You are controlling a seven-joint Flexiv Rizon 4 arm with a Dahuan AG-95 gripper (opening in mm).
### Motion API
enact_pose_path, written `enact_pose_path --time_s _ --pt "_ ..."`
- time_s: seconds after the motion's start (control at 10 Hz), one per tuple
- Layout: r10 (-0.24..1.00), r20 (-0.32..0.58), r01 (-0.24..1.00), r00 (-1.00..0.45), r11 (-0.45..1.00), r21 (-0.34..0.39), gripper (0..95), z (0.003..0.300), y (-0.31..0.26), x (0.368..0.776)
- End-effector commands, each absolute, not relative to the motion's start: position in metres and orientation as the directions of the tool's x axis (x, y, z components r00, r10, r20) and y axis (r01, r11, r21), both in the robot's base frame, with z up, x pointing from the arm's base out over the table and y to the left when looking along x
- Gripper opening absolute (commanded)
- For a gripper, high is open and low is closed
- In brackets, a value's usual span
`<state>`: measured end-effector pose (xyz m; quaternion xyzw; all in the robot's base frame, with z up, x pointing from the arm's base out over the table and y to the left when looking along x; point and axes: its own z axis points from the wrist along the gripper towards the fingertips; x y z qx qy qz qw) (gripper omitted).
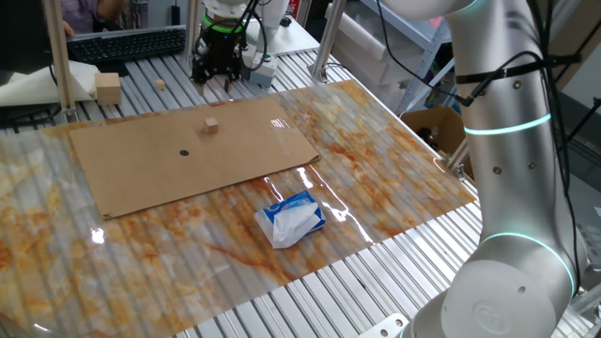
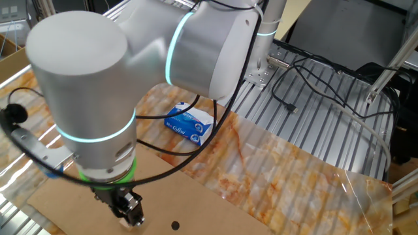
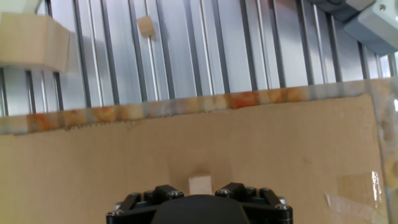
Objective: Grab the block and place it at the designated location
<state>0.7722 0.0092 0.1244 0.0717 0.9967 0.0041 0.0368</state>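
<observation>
The block (image 1: pixel 211 123), a small tan cube, sits on the brown cardboard sheet (image 1: pixel 141 160), apart from the black dot (image 1: pixel 184 152) that lies to its front left. My gripper (image 1: pixel 218 77) hangs above the block and looks open and empty. In the hand view the block (image 3: pixel 200 184) lies on the cardboard just above the gripper housing (image 3: pixel 199 211); the fingertips show on either side of the block. In the other fixed view the gripper (image 2: pixel 128 209) is well above the cardboard, near the dot (image 2: pixel 174 226).
A second small cube (image 1: pixel 161 85) and a larger pale wooden block (image 1: pixel 108 87) stand on the metal slats behind the cardboard. A blue-and-white tissue pack (image 1: pixel 293 218) lies in front of the cardboard. An open cardboard box (image 1: pixel 434 127) is at the right.
</observation>
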Motion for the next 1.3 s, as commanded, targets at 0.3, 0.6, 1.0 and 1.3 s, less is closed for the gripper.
enact_pose_path --time_s 0.3,0.6,1.0,1.3 --pt "0.161 -0.059 0.161 -0.985 0.987 0.011 95.0 0.1250 0.0093 0.7721" --pt "0.138 -0.057 0.138 -0.989 0.990 0.010 95.0 0.1250 0.0093 0.7721" --pt "0.087 -0.052 0.087 -0.995 0.996 0.008 95.0 0.1250 0.0093 0.7721" --pt "0.097 -0.051 0.097 -0.994 0.995 0.009 95.0 0.1250 0.0093 0.7721"
